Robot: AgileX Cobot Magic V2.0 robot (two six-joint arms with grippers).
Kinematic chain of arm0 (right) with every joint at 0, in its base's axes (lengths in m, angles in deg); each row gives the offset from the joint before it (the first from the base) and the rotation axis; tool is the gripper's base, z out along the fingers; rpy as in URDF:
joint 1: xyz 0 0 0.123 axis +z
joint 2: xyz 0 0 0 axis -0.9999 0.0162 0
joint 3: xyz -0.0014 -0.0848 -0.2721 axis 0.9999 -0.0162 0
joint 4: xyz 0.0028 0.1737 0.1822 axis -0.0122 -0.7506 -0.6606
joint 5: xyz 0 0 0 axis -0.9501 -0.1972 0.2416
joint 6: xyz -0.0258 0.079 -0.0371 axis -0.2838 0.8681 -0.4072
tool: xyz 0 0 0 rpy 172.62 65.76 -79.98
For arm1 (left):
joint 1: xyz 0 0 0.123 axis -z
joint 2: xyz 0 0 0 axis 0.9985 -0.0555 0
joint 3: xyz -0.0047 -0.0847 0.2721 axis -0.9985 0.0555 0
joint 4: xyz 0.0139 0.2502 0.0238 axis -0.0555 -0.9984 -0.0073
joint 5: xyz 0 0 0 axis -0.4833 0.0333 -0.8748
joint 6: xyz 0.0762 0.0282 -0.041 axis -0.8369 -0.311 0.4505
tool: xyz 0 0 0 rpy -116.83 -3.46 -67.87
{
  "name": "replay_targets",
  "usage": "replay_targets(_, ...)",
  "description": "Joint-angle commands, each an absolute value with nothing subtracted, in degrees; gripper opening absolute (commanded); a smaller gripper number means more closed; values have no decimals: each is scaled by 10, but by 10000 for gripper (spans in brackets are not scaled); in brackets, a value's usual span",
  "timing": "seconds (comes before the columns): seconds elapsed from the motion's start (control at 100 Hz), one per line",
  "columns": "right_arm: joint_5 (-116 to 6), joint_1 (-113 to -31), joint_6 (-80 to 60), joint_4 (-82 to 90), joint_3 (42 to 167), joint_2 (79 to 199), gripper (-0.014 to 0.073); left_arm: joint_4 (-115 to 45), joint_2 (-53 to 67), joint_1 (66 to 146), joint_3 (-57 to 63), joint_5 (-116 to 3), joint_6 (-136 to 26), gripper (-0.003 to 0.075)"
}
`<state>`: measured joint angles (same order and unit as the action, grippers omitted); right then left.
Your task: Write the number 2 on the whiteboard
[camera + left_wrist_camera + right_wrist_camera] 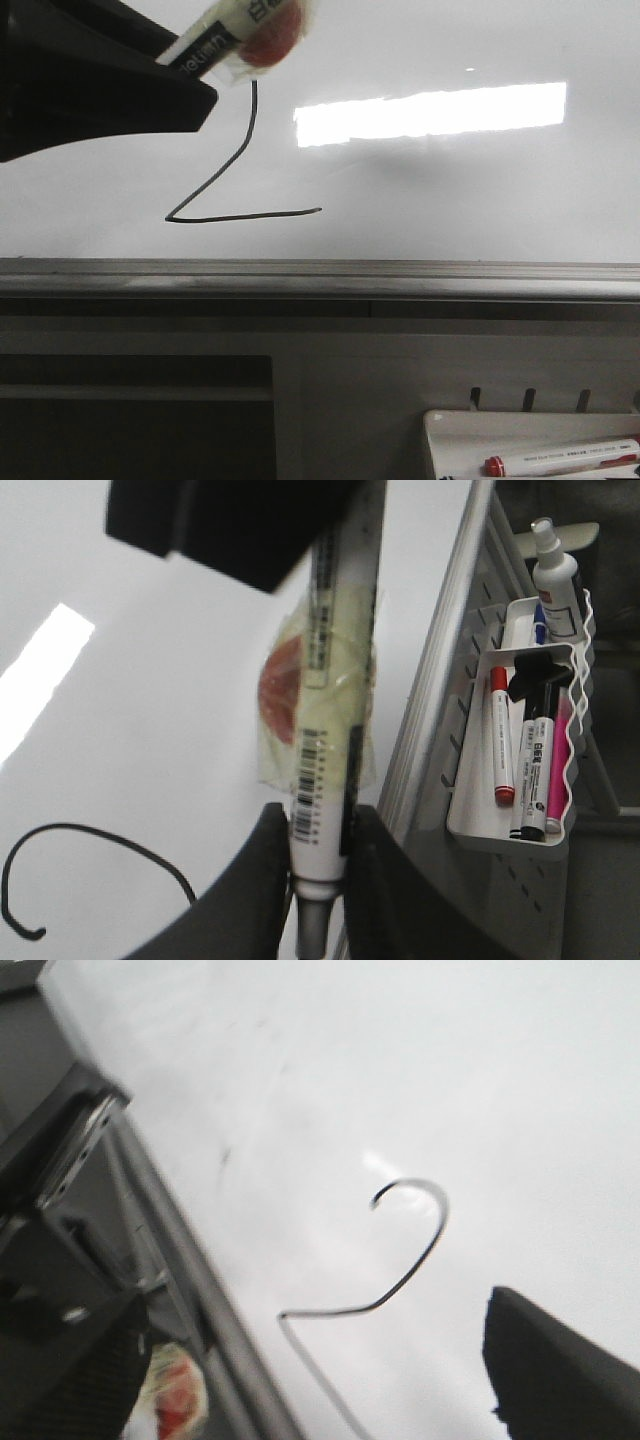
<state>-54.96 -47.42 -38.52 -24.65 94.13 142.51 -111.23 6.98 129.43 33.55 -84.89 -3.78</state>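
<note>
The left claw (318, 852) is clamped on a white-barrelled marker wrapped in clear tape with a red patch (325, 730), its two dark fingers (262, 870) pressing the barrel from either side near the grey end. In the front view the marker's taped body sits just above the digit's upper stroke, hiding the top hook there. Below the claw lies the number 2 in thin black line (232, 175): diagonal and long flat base look complete, and the right wrist view shows the curled hook too. It is drawn on the large glossy white whiteboard with its grey metal rail (450, 190).

The digit appears finished, so the step in hand is probably lifting off. Pull the tip straight away from the board, not sideways, to avoid a stray tail or smear, and keep the grip firm.

The right claw is open and empty; both dark fingers show, wide apart.
</note>
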Motion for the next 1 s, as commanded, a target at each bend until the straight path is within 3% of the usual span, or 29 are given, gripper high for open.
replay_targets(0.0, -657, -475, -393, -241, 960, 1393, 640, -995, 76, 1290, 323, -851, -30, -20)
replay_targets(0.16, -681, -475, -393, -241, 960, 1361, 640, -714, 76, 1254, 325, -792, -29, -20)
replay_targets(0.42, -658, -475, -393, -244, 960, 1353, 640, -487, 63, 1156, 320, -756, -29, -20)
replay_targets(0.99, -630, -475, -393, -247, 960, 1353, 640, -463, -7, 1150, 320, -759, -29, -20)
